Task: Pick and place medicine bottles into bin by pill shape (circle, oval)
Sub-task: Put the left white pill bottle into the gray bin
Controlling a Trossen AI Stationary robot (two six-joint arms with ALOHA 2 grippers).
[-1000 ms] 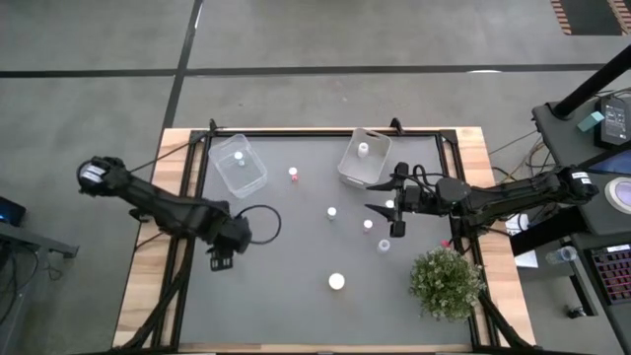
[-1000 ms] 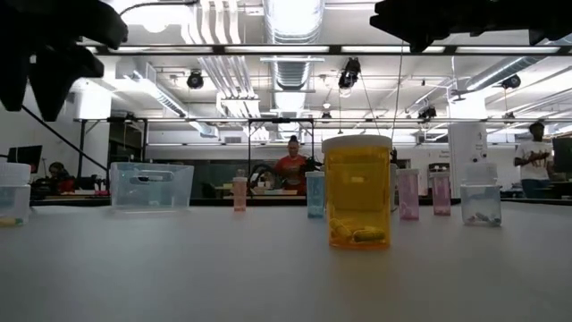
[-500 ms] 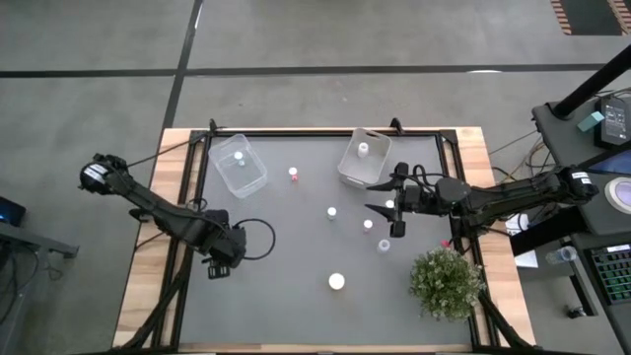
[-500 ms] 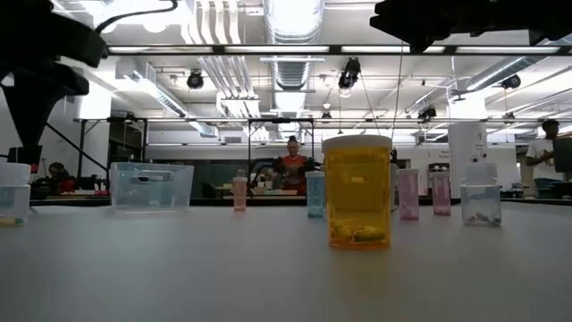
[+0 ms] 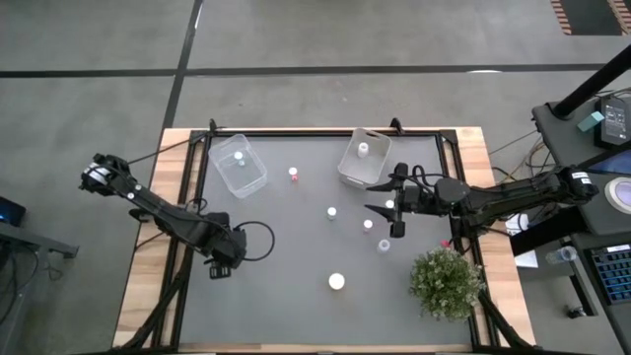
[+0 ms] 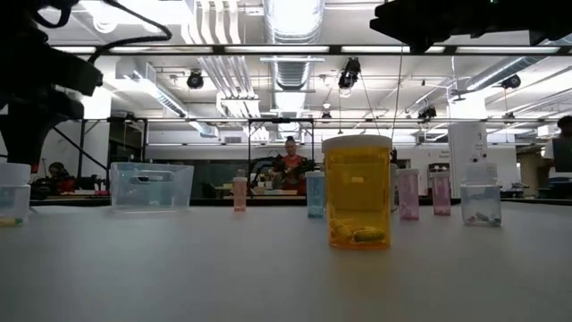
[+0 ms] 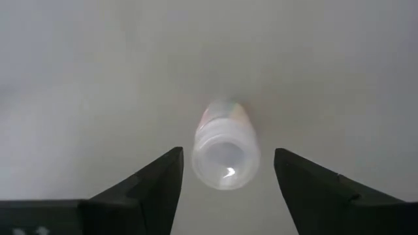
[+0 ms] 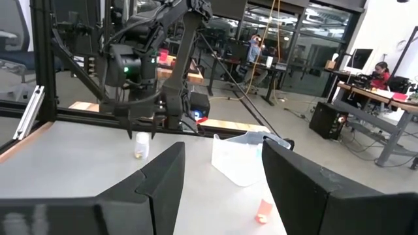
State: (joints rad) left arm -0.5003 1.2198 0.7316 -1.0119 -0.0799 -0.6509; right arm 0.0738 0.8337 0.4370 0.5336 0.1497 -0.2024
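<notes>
The left gripper [image 7: 225, 179] has been lowered, fingers wide, around a white-capped bottle [image 7: 225, 153]; an off-centre closure could tip it. The right gripper [image 5: 386, 207] is held wide.

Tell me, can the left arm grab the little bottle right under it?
Probably yes: the left gripper hangs open right above the white-capped bottle, one finger on each side, with nothing in between.

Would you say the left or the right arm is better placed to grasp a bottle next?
The left: its gripper is open directly above a white-capped bottle, framed between its fingers. The right gripper is open too, with nothing between its fingers.
</notes>
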